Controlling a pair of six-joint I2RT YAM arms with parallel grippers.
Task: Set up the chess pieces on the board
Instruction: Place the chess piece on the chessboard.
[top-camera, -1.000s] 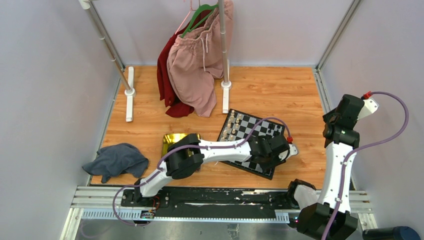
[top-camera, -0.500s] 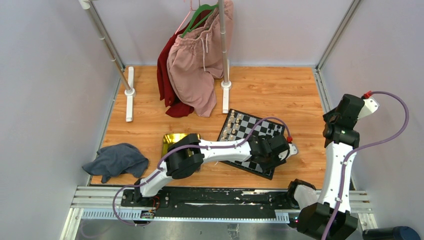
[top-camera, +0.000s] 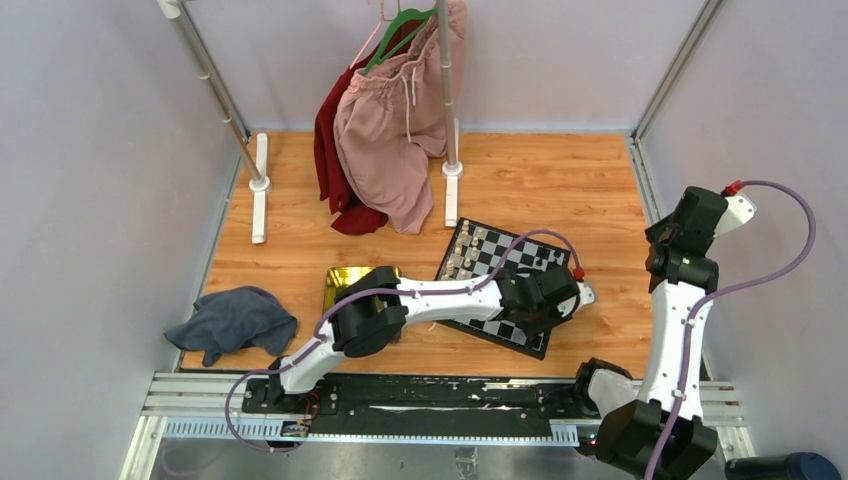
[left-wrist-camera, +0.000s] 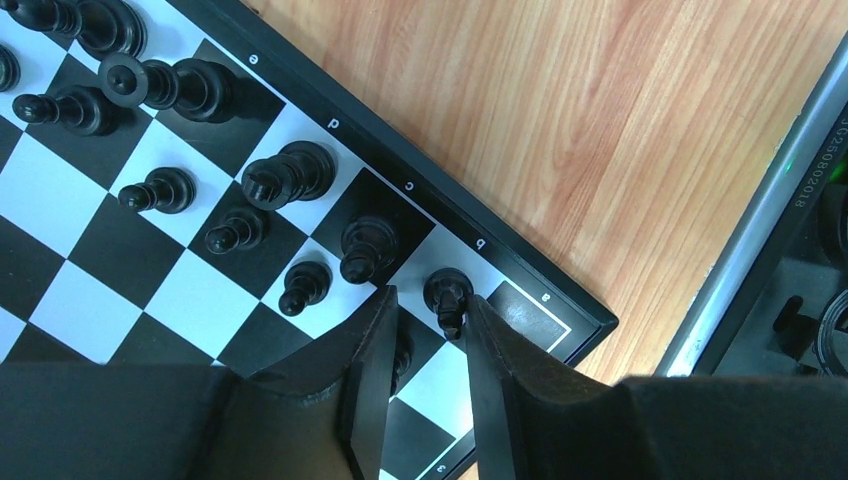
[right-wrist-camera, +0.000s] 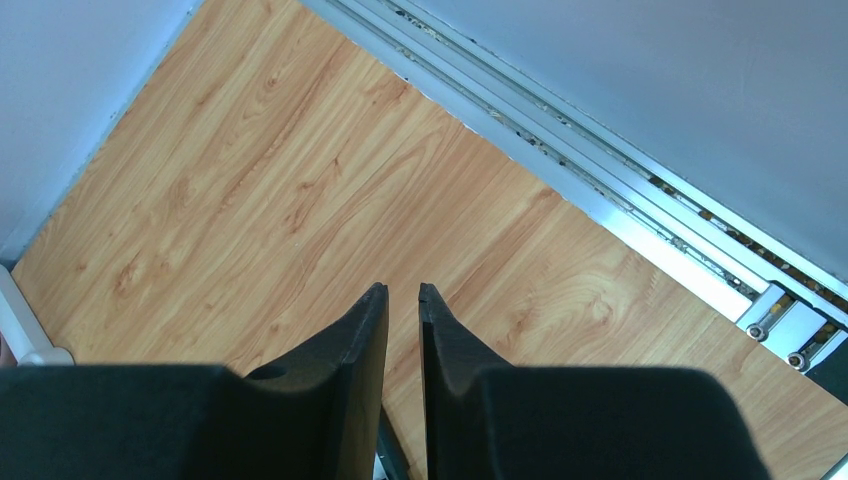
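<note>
Left fingers (left-wrist-camera: 368, 370): we see them parted, straddling one black piece (left-wrist-camera: 447, 296) near the board's corner, not clamping it.
Chess pieces (left-wrist-camera: 290, 172): two rows along the board (left-wrist-camera: 180, 300) edge.
Right fingers (right-wrist-camera: 360, 345): slightly apart, empty, above the wooden surface (right-wrist-camera: 250, 170).

- Your left arm (top-camera: 440, 297): white tubular links, bulky black joints.
- Your right arm (top-camera: 678, 330): the same white-and-black build.
- A purple cable (top-camera: 814, 228) trails along each, tipped by a red plug (top-camera: 578, 275).
- Left gripper (left-wrist-camera: 429, 295): two matte black, wedge-shaped fingers (left-wrist-camera: 368, 390).
</note>
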